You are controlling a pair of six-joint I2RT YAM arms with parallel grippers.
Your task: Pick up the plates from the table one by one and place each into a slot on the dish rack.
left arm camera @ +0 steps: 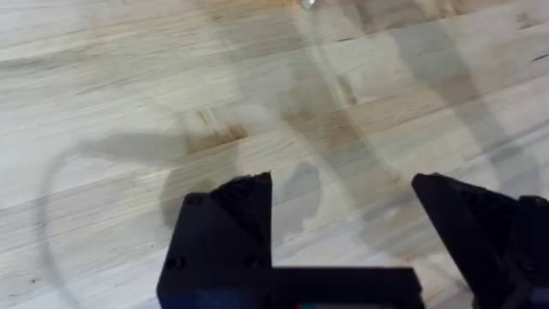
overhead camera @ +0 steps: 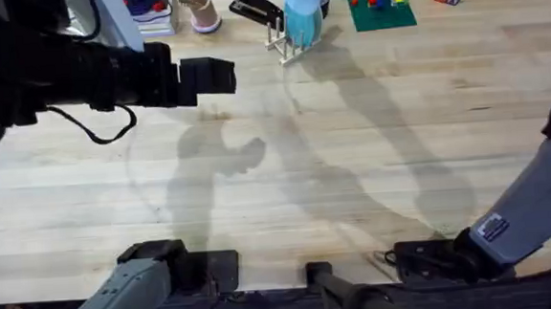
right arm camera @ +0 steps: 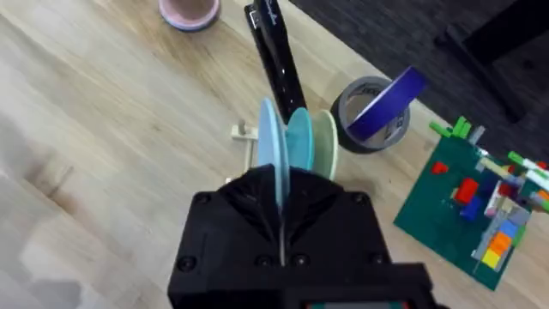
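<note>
Two plates stand on edge in the dish rack [right arm camera: 244,133] at the far middle of the table [overhead camera: 371,149]: a teal one [right arm camera: 300,142] and a pale green one [right arm camera: 326,146]. My right gripper [right arm camera: 280,184] is directly above them, shut on the rim of a pale blue plate. In the overhead view the plates [overhead camera: 302,19] rise above the rack [overhead camera: 283,47]. The left gripper [left arm camera: 343,202] hangs open and holds nothing over bare wood at the left, seen from overhead as a dark arm tip [overhead camera: 215,77].
Behind the rack lie a black stapler [overhead camera: 255,6], a pink cup [overhead camera: 200,10], a roll of tape [right arm camera: 377,107] and a green baseplate with bricks [overhead camera: 380,6]. Both arm bases sit at the near edge.
</note>
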